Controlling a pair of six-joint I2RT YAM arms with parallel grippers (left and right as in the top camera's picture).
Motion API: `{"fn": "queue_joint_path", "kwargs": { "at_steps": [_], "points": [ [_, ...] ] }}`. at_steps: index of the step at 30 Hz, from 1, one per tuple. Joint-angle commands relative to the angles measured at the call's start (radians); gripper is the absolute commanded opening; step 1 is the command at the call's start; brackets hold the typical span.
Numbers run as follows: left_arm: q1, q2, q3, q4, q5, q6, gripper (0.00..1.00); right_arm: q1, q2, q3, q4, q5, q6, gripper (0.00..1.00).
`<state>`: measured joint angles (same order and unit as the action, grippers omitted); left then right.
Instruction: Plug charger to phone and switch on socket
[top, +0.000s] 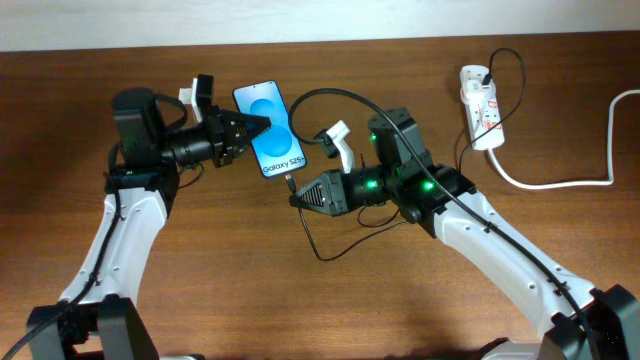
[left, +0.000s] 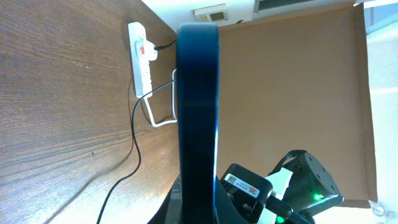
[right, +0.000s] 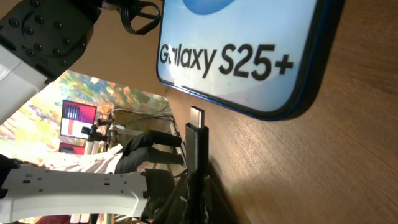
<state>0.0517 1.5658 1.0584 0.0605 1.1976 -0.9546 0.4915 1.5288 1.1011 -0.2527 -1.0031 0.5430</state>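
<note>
Brown wood-grain tabletop (top: 300, 310) fills the overhead view, with a pale wall strip along its far edge.

At the centre, the right gripper (top: 297, 198) is clamped tight on the connector end of the long thin black charger cable (right: 196, 155). In the right wrist view the small metal tip stands just short of the lower edge of the slim rectangular smartphone (right: 249, 56), apart from it and not inserted. That edge carries a white band reading "Galaxy S25+". From the gripper, the black cable loops over the wood beside the right arm and arcs away toward the far right of the table.

The left gripper (top: 250, 128) is closed on the left long side of the phone, whose bright blue screen faces up. The phone sits left of centre, between the two grippers, its bottom edge pointing toward the right one. In the left wrist view it shows only edge-on, as a dark blue band down the middle. It is held well above the wood.

Well apart, at the far right, lies the small white elongated power strip (top: 481, 108) with red marks on its face. The charger's white plug (top: 484, 76) sits in its far end. Its switch position is too small to read. A thick white cord (top: 560, 184) leaves the near end and runs off the right edge.
</note>
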Motion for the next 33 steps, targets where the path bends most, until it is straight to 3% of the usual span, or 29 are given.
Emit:
{"fn": "queue_joint_path", "kwargs": {
  "at_steps": [1,33],
  "points": [
    [0.0,-0.005,0.018,0.006,0.023,-0.002,0.0,-0.001,0.012,-0.002,0.007,0.013,-0.006,0.04],
    [0.0,-0.005,0.018,0.006,0.019,-0.002,0.0,-0.001,0.017,-0.002,0.023,-0.026,-0.004,0.04]
  ]
}}
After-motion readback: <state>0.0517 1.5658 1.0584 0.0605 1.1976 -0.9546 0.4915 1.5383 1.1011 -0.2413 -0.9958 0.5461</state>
